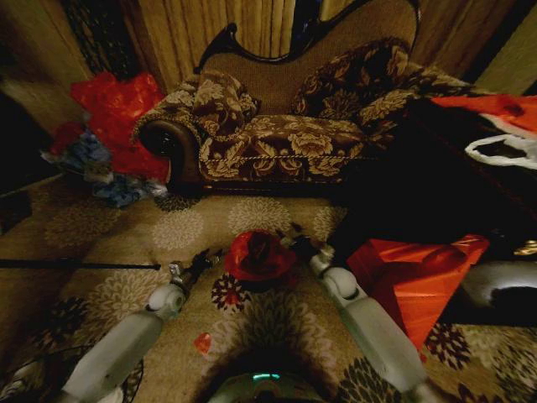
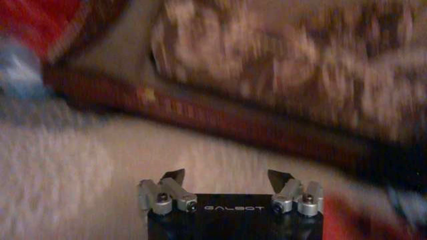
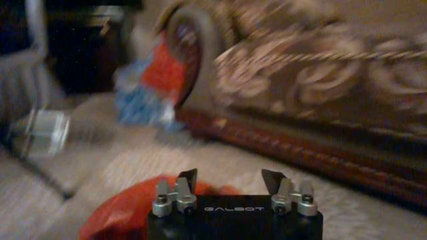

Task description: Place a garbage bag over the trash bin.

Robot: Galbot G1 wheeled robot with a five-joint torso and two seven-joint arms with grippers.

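Observation:
The garbage bag point(image 1: 260, 254), glossy and bright red, sits as a rounded wrinkly mound on the patterned carpet in front of the sofa. The trash bin is hidden beneath it. In the head view my left gripper point(image 1: 205, 261) is just left of the bag and my right gripper point(image 1: 298, 241) is just right of it, both close to the film. The left wrist view has the left gripper point(image 2: 227, 176) open with nothing between its fingers. My right gripper point(image 3: 230, 176) is open too, and the red bag point(image 3: 127, 210) lies beside and below it.
A floral sofa point(image 1: 277, 126) stands behind the bag. A mound of red and blue plastic point(image 1: 117, 126) lies at its left end. A flat angular red stack point(image 1: 415, 273) and a large black mass point(image 1: 445, 185) crowd the right. A red scrap point(image 1: 202, 342) lies on the carpet.

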